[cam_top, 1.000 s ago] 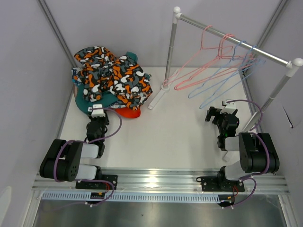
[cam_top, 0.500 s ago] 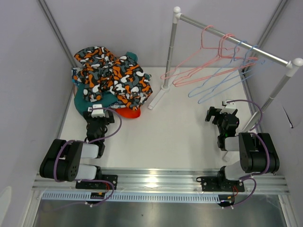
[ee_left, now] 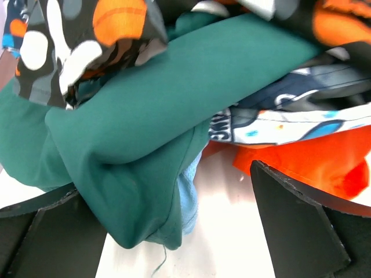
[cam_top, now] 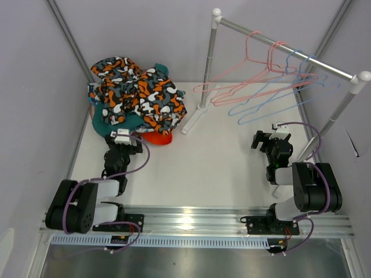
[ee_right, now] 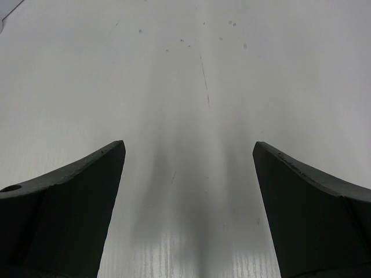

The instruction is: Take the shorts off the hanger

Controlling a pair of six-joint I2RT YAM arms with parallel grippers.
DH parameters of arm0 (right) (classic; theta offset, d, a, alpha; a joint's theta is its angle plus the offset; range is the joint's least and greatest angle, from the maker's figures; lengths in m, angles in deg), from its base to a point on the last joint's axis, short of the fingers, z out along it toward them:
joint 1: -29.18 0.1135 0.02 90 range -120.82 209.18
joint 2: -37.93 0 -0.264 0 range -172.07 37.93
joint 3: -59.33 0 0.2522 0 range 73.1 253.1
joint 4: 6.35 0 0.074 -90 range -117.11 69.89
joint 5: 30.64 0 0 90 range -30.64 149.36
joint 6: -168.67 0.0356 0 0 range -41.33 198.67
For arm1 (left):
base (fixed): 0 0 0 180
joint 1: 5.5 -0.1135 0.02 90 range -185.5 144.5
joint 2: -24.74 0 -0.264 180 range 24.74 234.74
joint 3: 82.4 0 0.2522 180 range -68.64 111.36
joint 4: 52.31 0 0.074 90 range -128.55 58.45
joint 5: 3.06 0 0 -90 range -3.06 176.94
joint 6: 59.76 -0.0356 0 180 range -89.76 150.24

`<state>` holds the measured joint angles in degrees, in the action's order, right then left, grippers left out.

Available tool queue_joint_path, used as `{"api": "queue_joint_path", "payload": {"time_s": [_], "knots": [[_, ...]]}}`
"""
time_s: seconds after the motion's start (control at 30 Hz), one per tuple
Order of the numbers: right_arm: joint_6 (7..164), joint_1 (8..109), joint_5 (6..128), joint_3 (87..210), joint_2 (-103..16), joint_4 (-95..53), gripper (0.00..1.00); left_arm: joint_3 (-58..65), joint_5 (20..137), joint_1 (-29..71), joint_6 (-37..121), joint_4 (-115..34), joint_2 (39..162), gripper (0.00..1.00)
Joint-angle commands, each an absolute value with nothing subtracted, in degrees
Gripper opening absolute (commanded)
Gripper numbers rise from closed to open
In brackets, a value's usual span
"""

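Four wire hangers [cam_top: 272, 81], two pink and two blue, hang bare and tilted on the rail [cam_top: 284, 46] at the far right of the desk [cam_top: 220, 150]. The shorts [cam_top: 136, 95] are off them, heaped in a pile at the far left corner of the desk, well apart from the rail.

From above, the pile reads mostly as an orange, black and white blotched print, with teal and plain orange edges at its near side. The left gripper [cam_top: 123, 138] sits at that near edge, but the overhead view hides its fingers under the wrist.

The left wrist camera fills that in. The jaws stand wide apart, gripping nothing. A thick teal fold [ee_left: 145, 116] hangs between them and overlaps the left finger [ee_left: 40, 231]; whether it touches, I cannot tell. This view also shows layers the top view misses: a pale blue piece [ee_left: 188, 191] under the teal, and a white and navy printed strip [ee_left: 278, 124] above the orange cloth [ee_left: 301, 159].

The right gripper [cam_top: 264, 140] is over bare desk on the right side. Its wrist camera shows the jaws spread wide, with only the white surface between them.
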<state>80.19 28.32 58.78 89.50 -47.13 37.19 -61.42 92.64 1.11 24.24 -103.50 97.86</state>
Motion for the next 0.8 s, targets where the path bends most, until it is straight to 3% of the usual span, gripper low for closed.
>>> {"api": "queue_joint_path", "payload": {"time_s": [0.0, 0.23, 0.33, 0.37, 0.47, 0.5, 0.57, 0.77], "knots": [[80.34, 28.13, 58.74, 89.53, -46.45, 38.69, 0.99, -57.31, 86.43, 0.83, 22.16, -94.14, 91.81, 0.99], [80.34, 28.13, 58.74, 89.53, -46.45, 38.6, 0.99, -48.69, 82.64, 0.74, 16.71, -70.12, 80.21, 0.99], [80.34, 28.13, 58.74, 89.53, -46.45, 38.6, 0.99, -47.46, 76.86, 0.74, 15.48, -62.83, 73.62, 0.91], [80.34, 28.13, 58.66, 89.53, -46.45, 38.69, 1.0, -45.54, 73.1, 0.74, 15.22, -60.63, 72.04, 0.8], [80.34, 28.13, 58.66, 89.53, -46.45, 38.69, 0.99, -37.32, 69.11, 0.74, 14.51, -48.07, 70.7, 0.74], [80.34, 28.21, 58.66, 89.53, -46.45, 38.6, 0.99, -36.13, 68.15, 0.74, 14.25, -41.6, 72.27, 0.79], [80.34, 28.13, 58.74, 89.53, -46.45, 38.6, 0.99, -30.6, 65.16, 0.74, 12.76, -34.02, 74.47, 0.99], [80.34, 28.13, 58.66, 89.53, -46.45, 38.6, 0.99, -13.9, 43.21, -2.16, 4.33, -6.58, 82.39, 0.99]]}}
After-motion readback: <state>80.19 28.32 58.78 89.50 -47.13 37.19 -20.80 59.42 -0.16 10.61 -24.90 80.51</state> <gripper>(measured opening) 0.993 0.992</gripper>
